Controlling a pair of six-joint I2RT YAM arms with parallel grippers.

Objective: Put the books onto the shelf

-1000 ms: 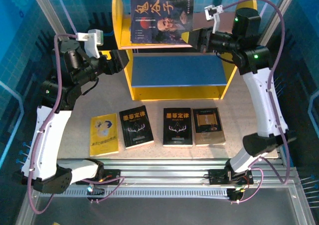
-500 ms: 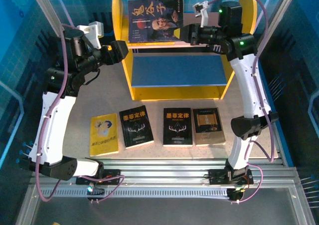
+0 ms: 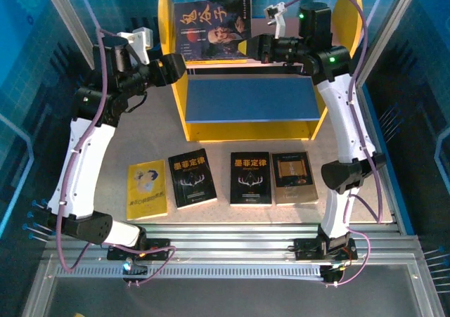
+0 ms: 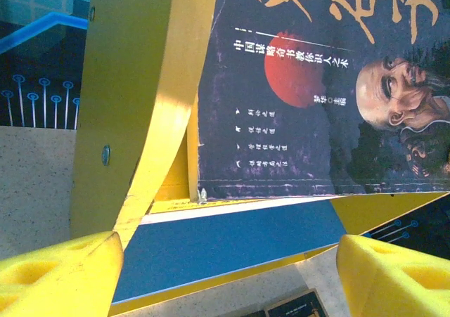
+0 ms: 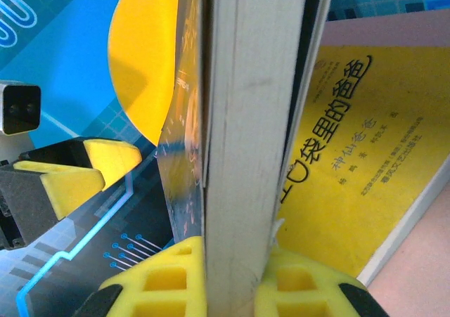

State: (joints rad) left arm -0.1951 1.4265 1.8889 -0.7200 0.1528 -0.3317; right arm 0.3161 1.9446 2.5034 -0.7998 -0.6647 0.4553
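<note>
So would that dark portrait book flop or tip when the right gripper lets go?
Likely stiff enough: pinched at one edge by the right gripper, the dark portrait book looks flat. Thin and upright, it would probably tip over unsupported.

Ahead of the left gripper [image 3: 174,69], yellow side panel [image 4: 133,106] and upright book [image 4: 302,120] block; blue board [image 4: 225,243] below lies open.

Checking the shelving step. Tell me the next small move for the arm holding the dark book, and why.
Probably ease the dark book down onto the pink upper board before letting go. The right gripper is shut on its edge and holds it up over the yellow book lying there, while the left gripper hangs open beside the shelf's side panel.
</note>
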